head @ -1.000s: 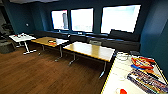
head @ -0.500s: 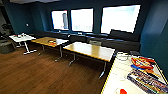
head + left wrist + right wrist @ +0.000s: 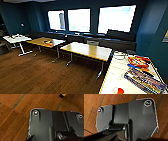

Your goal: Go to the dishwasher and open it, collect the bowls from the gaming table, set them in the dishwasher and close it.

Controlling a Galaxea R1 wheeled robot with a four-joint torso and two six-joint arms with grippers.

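The gaming table [image 3: 115, 69], white-topped with a yellow edge strip, stands at the near right of the head view. On its near end sits a small round pale bowl [image 3: 118, 90] with something orange-red in it. A clear round rim that may be another bowl [image 3: 120, 55] lies at its far end. Colourful flat packs [image 3: 145, 80] cover the table's right side. The dishwasher is out of view. Both wrist views look down on brown wooden floor [image 3: 15, 112] past the robot's dark plate.
Two wooden-topped tables [image 3: 87, 50] [image 3: 47, 42] stand in a row mid-room, and a small white table [image 3: 16, 38] stands at the far left. A dark bench [image 3: 112, 42] runs under three bright windows. Open wooden floor [image 3: 37, 72] spreads ahead on the left.
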